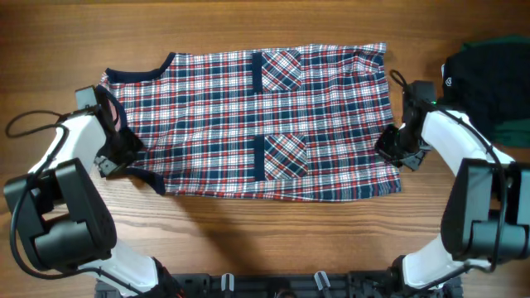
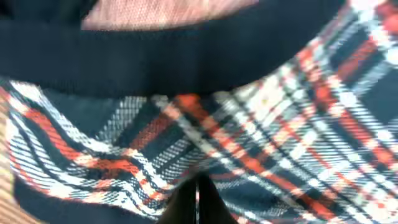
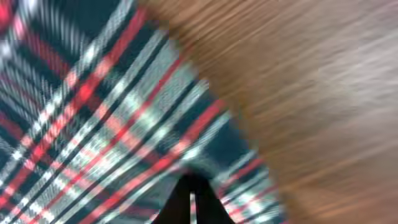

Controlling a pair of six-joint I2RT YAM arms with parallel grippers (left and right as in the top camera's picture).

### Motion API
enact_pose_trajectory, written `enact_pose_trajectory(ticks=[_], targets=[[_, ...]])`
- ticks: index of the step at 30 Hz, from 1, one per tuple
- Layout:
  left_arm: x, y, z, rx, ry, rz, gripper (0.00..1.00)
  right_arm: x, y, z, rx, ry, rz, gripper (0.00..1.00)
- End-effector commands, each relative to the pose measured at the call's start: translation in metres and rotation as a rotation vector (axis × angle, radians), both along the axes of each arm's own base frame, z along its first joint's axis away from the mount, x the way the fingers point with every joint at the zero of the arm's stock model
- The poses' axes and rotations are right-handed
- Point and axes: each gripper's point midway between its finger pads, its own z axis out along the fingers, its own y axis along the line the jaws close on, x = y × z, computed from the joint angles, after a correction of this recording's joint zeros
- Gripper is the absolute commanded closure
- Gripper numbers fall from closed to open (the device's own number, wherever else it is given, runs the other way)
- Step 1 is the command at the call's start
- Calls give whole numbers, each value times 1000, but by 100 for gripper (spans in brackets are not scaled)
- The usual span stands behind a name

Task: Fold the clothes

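The plaid shirt (image 1: pixel 248 124) lies spread flat mid-bench toward the far edge, the left gripper (image 1: pixel 114 161) pinching its left edge and the right gripper (image 1: pixel 392 149) its right hem, so folding looks barely begun, the black garment (image 1: pixel 484 79) untouched at the far right corner.

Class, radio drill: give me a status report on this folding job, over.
Left jaws shut on shirt at neck end, right jaws at hem. Shirt flat, unfolded. Black garment far right, apart.
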Motion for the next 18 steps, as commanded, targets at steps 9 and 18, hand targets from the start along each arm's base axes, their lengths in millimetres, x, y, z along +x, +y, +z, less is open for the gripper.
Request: enact_pose_trajectory(ticks=[9,18], targets=[[83,-35,71,103,-295,-217,96,113,50,138,231,-701,317,69],[148,-110,94,78,-565,-462,96,203,104,131,21,-767,542,83]])
